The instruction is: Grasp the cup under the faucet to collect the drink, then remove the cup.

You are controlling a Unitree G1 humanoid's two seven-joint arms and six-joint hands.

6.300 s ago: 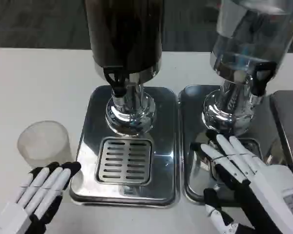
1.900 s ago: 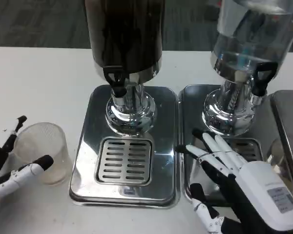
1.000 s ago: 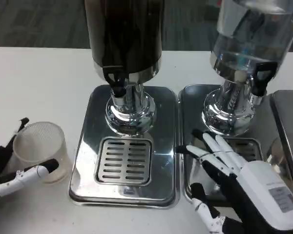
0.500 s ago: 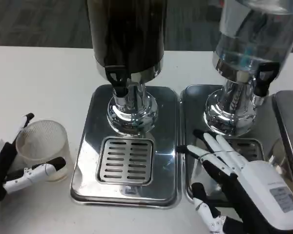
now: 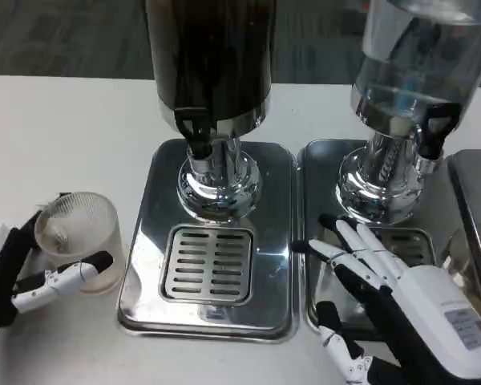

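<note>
Head view: cup [image 5: 77, 241] w/in left hand [image 5: 24, 277] fingers, beside drip tray [image 5: 144, 281].

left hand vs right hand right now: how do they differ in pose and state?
The left hand wraps its fingers around the translucent ribbed plastic cup on the white table; the right hand holds nothing. The left hand's fingers curl around the cup's sides; the right hand's fingers lie spread and extended. The left hand sits beside the left steel drip tray; the right hand lies over the neighbouring tray. Both share white-and-black fingers.
</note>
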